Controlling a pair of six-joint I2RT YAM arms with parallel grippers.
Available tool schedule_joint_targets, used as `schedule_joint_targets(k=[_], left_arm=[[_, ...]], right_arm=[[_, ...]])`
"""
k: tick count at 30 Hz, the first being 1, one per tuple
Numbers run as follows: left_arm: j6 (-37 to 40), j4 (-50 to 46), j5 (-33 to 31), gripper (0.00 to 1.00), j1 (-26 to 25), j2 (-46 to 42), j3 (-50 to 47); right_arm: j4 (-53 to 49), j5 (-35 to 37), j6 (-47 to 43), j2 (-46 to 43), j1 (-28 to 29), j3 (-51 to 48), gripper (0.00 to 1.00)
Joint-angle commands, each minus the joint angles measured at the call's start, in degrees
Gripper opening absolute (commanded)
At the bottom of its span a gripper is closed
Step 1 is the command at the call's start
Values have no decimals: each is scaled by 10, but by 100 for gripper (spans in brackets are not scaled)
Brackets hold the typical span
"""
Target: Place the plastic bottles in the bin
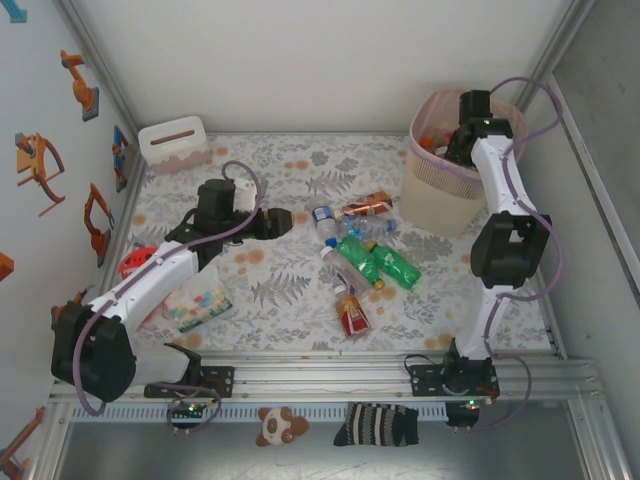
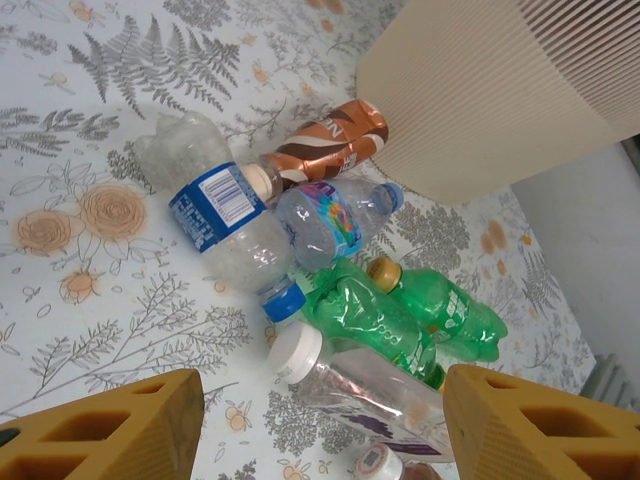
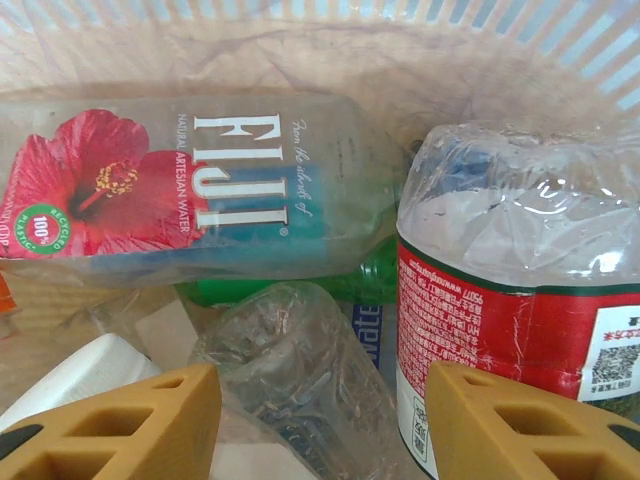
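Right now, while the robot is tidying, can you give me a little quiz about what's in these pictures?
1. True or false: the bin is lying on its side.
2. The blue-labelled bottle has which cap colour? A red, B blue, C orange.
3. What does the left gripper hold?
Key: 1 false, it stands upright. 2 B. 3 Nothing; it is open.

The left arm (image 1: 150, 280) is stretching high and forward, the left gripper (image 1: 283, 222) standing open and empty. The right arm (image 1: 505, 200) is reaching far forward, the right gripper (image 1: 450, 145) pointing down, its yellow fingers (image 3: 120, 425) parted.
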Motion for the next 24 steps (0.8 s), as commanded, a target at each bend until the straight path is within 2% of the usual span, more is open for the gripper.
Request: schedule_joint_targets(k=[1,7,14,19,24], left_arm=[[-26,-25,-12,64,2,17,24],[-61,-46,-39,62,-3,53,51],[-104,-153,-147,62,-35,128,127],[-151,-194,-209,63,-67,188,183],[-190,-209,-222,63,-84,267,248]], right_arm=[[10,-2,17,-26,-5,-4,55],[-2,-24,14,-80,-5,24,56],[-9,-55,6,-155,-2,35,57],[-16,-59,-1,-198,6,37,57],[-12,-55,-5,-242,22,17,57]])
